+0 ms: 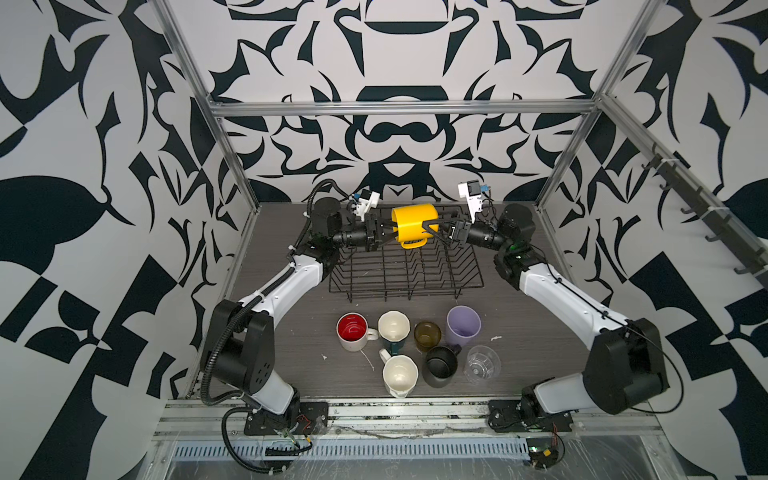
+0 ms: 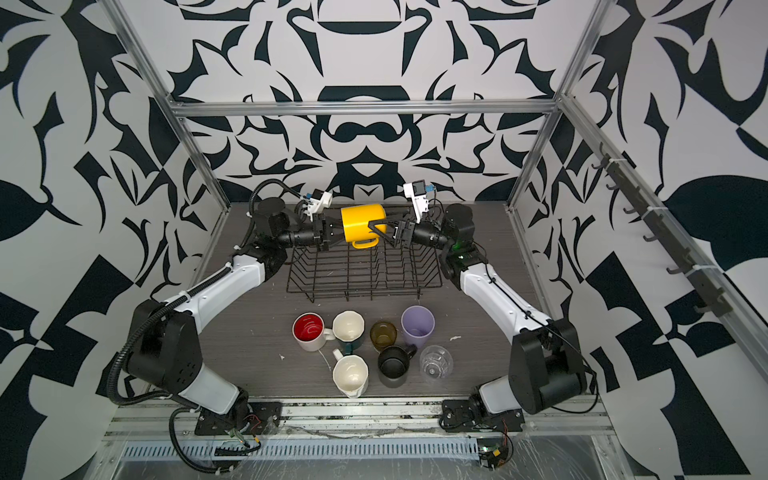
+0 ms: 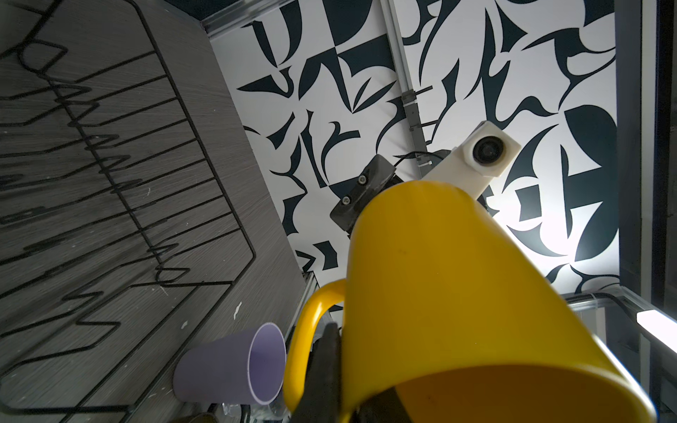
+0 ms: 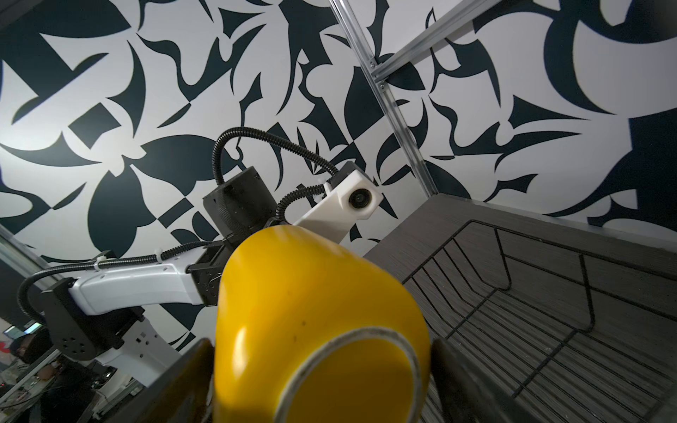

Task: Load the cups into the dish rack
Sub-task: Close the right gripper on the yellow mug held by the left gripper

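Note:
The yellow mug (image 1: 415,224) (image 2: 362,224) (image 3: 458,293) (image 4: 311,311) hangs on its side over the far edge of the black wire dish rack (image 1: 345,274) (image 2: 300,274) (image 3: 146,183) (image 4: 549,311). My left gripper (image 1: 385,232) (image 2: 336,232) (image 3: 340,370) is shut on its rim by the handle. My right gripper (image 1: 432,220) (image 2: 380,220) (image 4: 322,366) stands open, fingers straddling the mug's base. On the table in front stand the red-inside white mug (image 1: 352,330), teal faceted mug (image 1: 393,328), amber glass (image 1: 427,334), lilac tumbler (image 1: 463,326) (image 3: 227,370), cream faceted mug (image 1: 399,376), black mug (image 1: 441,365) and clear glass (image 1: 482,363).
Aluminium frame posts (image 1: 237,166) (image 1: 565,166) stand at the table's back corners. A rail of black hooks (image 1: 706,232) runs along the right wall. A metal base rail (image 1: 407,409) crosses the front edge between the arm mounts.

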`<state>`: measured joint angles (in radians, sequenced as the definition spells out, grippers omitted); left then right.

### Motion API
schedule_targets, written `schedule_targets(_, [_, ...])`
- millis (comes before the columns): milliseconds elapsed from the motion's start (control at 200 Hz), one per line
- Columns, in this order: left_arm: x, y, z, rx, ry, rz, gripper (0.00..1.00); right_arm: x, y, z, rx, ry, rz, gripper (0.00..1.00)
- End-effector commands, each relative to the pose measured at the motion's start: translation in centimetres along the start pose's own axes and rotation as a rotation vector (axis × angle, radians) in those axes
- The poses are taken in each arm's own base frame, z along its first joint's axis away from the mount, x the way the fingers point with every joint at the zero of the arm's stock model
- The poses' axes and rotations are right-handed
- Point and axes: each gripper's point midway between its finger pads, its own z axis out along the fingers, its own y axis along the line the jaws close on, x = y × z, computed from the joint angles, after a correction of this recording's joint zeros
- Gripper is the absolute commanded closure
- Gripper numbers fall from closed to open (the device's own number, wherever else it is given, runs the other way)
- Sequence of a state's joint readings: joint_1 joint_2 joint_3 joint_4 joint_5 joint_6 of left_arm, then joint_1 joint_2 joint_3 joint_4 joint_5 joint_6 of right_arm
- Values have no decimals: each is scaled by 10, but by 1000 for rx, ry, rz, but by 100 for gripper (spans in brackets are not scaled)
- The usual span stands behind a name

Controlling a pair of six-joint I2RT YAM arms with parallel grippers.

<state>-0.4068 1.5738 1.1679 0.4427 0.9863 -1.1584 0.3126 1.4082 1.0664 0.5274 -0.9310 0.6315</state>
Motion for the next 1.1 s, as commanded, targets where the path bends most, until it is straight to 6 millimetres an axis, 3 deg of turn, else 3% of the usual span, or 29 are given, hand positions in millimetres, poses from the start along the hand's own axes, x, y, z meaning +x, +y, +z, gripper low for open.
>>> schedule_targets(0, [21, -47, 3, 135, 111, 158, 100, -12, -7, -11, 143, -34, -73, 3])
schedule_targets(225, [25, -56, 2, 174, 146, 176, 100, -6, 10, -18, 88, 9, -92, 1])
schedule_targets(400, [24, -63, 3, 227, 165, 168, 100, -7, 9, -24, 92, 6, -93, 1])
schedule_targets(580, [21, -70, 3, 284, 173, 162, 100, -7, 10, -18, 47, 20, -65, 1])
schedule_targets(1095, [27, -62, 6, 262, 174, 139, 100, -7, 1, 4, -6, 32, 0, 5])
